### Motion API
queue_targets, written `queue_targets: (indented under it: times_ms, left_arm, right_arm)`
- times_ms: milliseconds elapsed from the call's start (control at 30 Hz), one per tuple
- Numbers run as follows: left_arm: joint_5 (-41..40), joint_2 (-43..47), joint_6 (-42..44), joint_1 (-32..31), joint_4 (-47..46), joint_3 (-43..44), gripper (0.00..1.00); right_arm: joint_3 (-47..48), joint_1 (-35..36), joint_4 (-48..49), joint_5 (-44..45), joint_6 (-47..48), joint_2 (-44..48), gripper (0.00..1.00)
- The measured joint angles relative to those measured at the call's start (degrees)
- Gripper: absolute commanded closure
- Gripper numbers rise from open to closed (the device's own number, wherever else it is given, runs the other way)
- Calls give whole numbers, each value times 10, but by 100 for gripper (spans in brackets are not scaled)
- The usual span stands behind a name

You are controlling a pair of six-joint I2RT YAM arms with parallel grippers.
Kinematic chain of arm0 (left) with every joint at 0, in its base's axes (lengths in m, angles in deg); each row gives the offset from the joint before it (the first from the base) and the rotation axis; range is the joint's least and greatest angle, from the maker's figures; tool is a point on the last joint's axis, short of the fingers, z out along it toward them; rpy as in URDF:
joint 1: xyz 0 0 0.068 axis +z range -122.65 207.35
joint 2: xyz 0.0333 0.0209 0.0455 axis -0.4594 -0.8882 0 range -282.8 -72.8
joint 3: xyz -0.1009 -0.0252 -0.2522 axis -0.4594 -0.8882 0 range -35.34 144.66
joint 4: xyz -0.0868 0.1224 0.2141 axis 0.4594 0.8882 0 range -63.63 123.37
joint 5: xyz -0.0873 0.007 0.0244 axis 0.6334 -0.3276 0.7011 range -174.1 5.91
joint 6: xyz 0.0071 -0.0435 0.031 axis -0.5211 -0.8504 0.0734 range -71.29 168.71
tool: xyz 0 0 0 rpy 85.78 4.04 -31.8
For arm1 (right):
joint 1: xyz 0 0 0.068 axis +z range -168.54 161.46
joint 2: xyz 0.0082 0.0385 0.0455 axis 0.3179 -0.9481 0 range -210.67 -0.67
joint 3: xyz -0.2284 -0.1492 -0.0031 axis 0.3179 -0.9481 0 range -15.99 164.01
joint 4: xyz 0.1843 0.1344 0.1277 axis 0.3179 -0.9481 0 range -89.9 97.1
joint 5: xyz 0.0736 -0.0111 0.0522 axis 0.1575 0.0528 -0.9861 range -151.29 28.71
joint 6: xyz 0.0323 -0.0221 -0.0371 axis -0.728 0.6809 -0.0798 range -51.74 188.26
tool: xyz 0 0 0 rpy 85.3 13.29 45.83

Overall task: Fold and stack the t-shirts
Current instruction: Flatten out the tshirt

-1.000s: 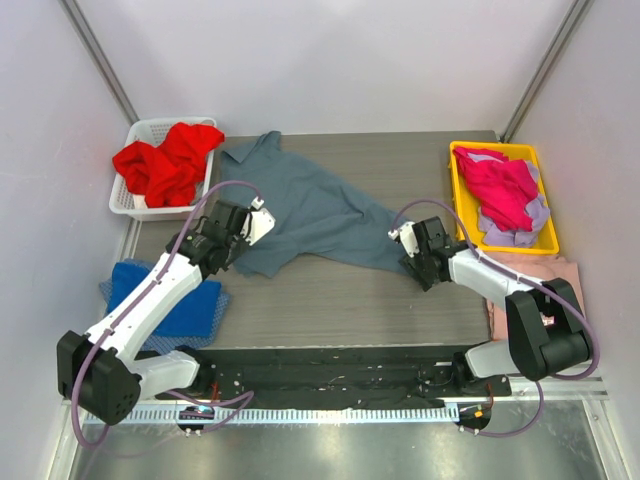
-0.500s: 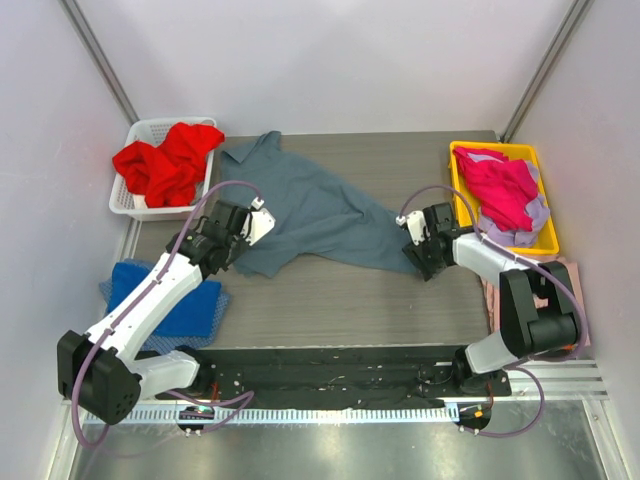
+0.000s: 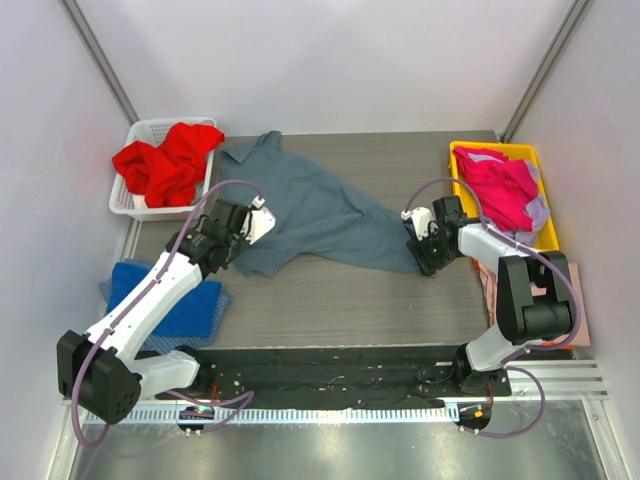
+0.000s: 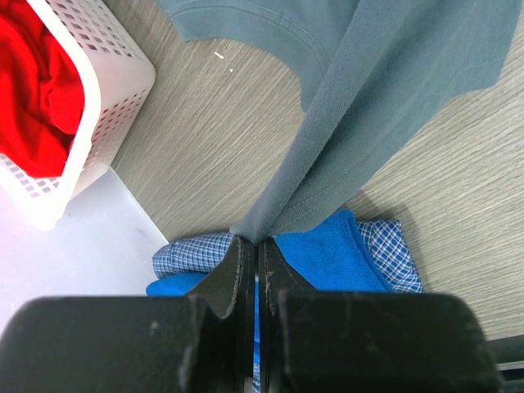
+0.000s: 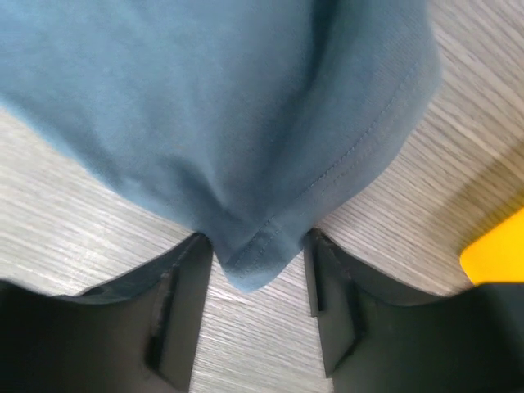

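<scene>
The large slate blue-grey t-shirt [image 3: 320, 215] lies spread and creased across the middle of the table. My left gripper [image 3: 250, 232] is shut on its near-left hem, and the left wrist view shows the cloth [image 4: 385, 98] running up from the closed jaws [image 4: 254, 246]. My right gripper [image 3: 424, 258] is open at the shirt's near-right corner. That corner [image 5: 246, 262] pokes down between the two spread fingers [image 5: 184, 278]. A red t-shirt [image 3: 165, 165] fills the white basket, a magenta one [image 3: 500, 190] lies in the yellow bin, a royal blue one [image 3: 185, 300] rests front left, and a pale pink one [image 3: 577, 295] shows front right.
The white basket [image 3: 150, 127] stands back left, its wall [image 4: 115, 106] close to my left hand. The yellow bin [image 3: 500, 148] stands back right and also holds a lavender cloth [image 3: 535, 215]. A blue checked cloth [image 4: 188, 254] lies under the royal blue shirt.
My right gripper has shifted slightly back, settling over the shirt's near-right corner. The left arm and its hold are unchanged.
</scene>
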Motion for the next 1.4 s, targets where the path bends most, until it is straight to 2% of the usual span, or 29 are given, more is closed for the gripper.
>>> queue_targets:
  times_ms: [67,133,167,267,500,700,967,1067,1267,1400]
  left_arm:
    - [0,-1,1,0,0,2,100]
    - [0,-1,1,0,0,2,100]
    - [0,-1,1,0,0,2,100]
    - [-1,-1,2,0,0,2,100]
    - [0,-1,-6,0,-5,2,100]
    - [18,-1,-58,0,-40,8,100]
    - [58,42,-102,0,-65,75,100]
    - [70,71,-104,0,-65,98,100]
    - [67,95,-93,0,-56,157,100]
    - [49,81,-85,0,-57,228,100]
  right_arm:
    - [0,0,-5,-13,7,-3,66]
    - [6,0,-17,-24,11,-8,77]
    - [10,1,-23,-28,15,-11,86]
    - [15,2,-33,-36,22,-14,99]
    - [16,2,-45,-26,29,-7,99]
    - [38,2,-130,32,23,54,99]
    - [257,2,-201,75,-7,188,99]
    - [299,2,-221,76,-16,219,99]
    - [366,2,-269,77,-31,236,99]
    - [450,2,-277,82,-40,217,99]
